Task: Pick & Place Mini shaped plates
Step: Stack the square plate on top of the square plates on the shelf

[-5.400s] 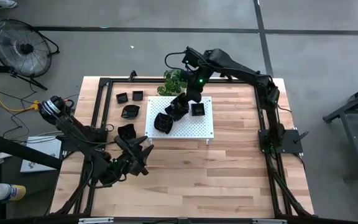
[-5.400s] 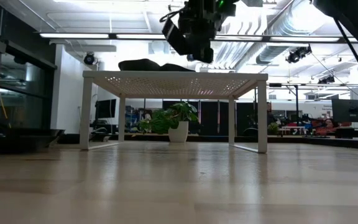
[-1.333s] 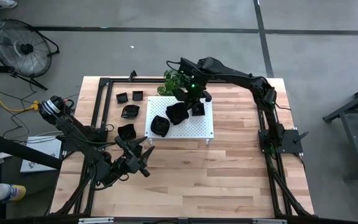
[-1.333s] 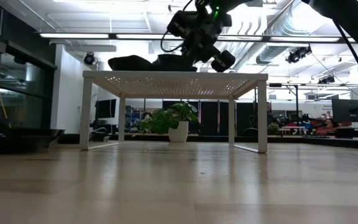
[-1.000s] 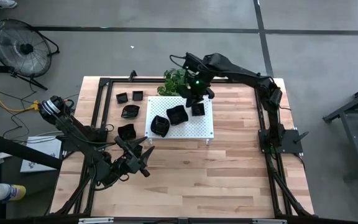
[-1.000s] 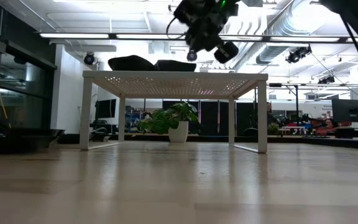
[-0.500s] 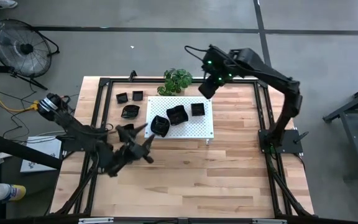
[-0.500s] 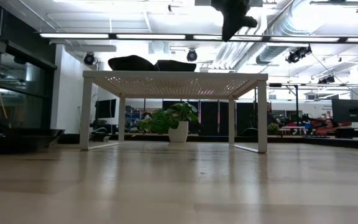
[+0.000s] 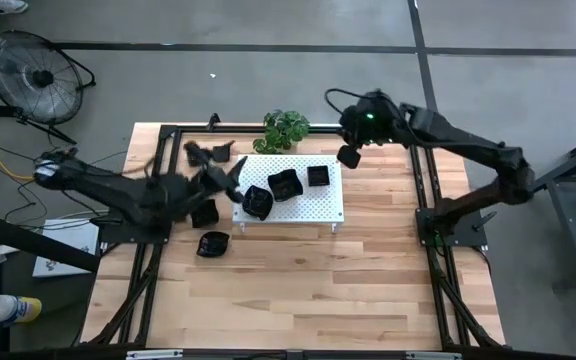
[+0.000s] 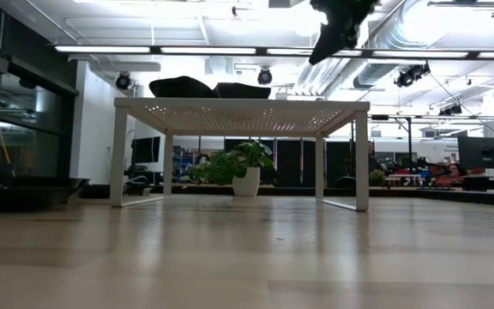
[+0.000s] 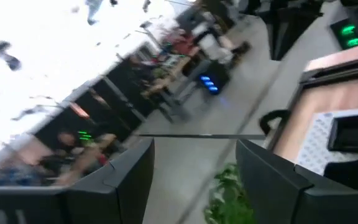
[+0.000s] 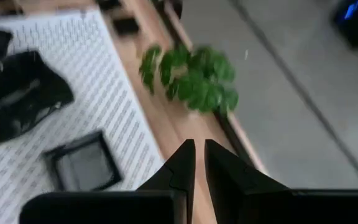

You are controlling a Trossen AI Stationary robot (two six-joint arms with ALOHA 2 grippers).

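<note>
Three glossy black mini plates lie on the white perforated board (image 9: 323, 205): a wavy one (image 9: 258, 201), another (image 9: 285, 185) and a square one (image 9: 318, 176). The right wrist view shows the square plate (image 12: 82, 163) and a wavy plate (image 12: 17, 93). More plates rest on the wood at the left (image 9: 205, 213), (image 9: 213, 243) and by the far edge (image 9: 222, 151). My left gripper (image 9: 228, 172) hovers, blurred, at the board's left edge, open (image 11: 194, 180) and empty. My right gripper (image 9: 348, 155) is raised beyond the board's far right corner, shut (image 12: 200, 163) and empty.
A green potted plant (image 9: 286, 127) stands at the table's far edge behind the board, well to the left of my right gripper's fingers (image 12: 191, 78). The board stands on legs (image 10: 363, 159) above the wood. Bare wood (image 9: 318, 290) spreads over the table's near half. A fan (image 9: 28, 75) stands on the floor.
My right gripper has left a wavy plate on the board, risen and swung toward the table's far right corner. My left arm has swung fast from the near left of the table toward the far edge, up to the board's left side, uncovering a plate on the wood.
</note>
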